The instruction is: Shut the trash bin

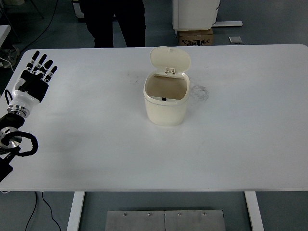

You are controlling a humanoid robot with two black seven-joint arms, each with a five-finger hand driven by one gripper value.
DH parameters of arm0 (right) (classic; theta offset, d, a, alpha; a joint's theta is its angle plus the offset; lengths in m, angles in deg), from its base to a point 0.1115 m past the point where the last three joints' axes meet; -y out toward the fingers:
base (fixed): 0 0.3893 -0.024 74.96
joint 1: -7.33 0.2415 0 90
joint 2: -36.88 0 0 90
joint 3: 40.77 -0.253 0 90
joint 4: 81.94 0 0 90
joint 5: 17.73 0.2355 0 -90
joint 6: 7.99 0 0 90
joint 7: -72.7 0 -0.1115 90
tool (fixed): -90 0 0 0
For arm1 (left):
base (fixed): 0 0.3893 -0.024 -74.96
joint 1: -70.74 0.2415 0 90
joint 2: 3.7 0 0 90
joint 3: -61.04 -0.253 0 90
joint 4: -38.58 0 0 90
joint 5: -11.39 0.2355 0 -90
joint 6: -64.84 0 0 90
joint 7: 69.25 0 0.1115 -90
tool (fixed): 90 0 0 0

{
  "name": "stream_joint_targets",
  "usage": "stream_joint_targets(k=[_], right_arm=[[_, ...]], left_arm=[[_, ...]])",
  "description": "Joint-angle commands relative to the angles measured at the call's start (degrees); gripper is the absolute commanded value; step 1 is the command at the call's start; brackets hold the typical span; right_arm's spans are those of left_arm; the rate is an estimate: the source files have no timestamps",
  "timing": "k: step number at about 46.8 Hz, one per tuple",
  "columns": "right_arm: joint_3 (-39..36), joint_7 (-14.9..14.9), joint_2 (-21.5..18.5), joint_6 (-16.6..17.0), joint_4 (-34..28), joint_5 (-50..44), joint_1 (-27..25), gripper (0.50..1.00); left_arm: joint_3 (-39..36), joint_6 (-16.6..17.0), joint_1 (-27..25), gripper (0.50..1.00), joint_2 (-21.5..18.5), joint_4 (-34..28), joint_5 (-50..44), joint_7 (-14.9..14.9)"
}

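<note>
The trash bin (pixel 166 102) stands mid-table, its lid (pixel 170 59) tipped upright, the closing not begun as I read it. My left hand (pixel 35 77) lies flat, fingers spread and empty, far left; it must reach across and press the lid down. A person (pixel 115 21) stands behind the table (pixel 240 144), nothing between.

A cream bin (pixel 166 103) is standing upright near the middle of the white table, slightly toward the far side. Its rounded lid (pixel 170 59) is standing open, hinged at the far rim and tilting back. The mouth is showing a tan interior with a small dark spot inside.
</note>
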Motion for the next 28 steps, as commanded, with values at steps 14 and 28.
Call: stream_joint_targets(k=[14,28], right_arm=[[-0.02,0.0,0.0,0.0,0.0,0.0,0.0,0.991],[0.06,0.0,0.0,0.0,0.0,0.0,0.0,0.991]], left_arm=[[-0.01,1.08,-0.65,1.0,-0.16,0.0,0.34,0.0],[-0.01,1.08,-0.48,1.0,0.54,0.0,-0.28,0.0]])
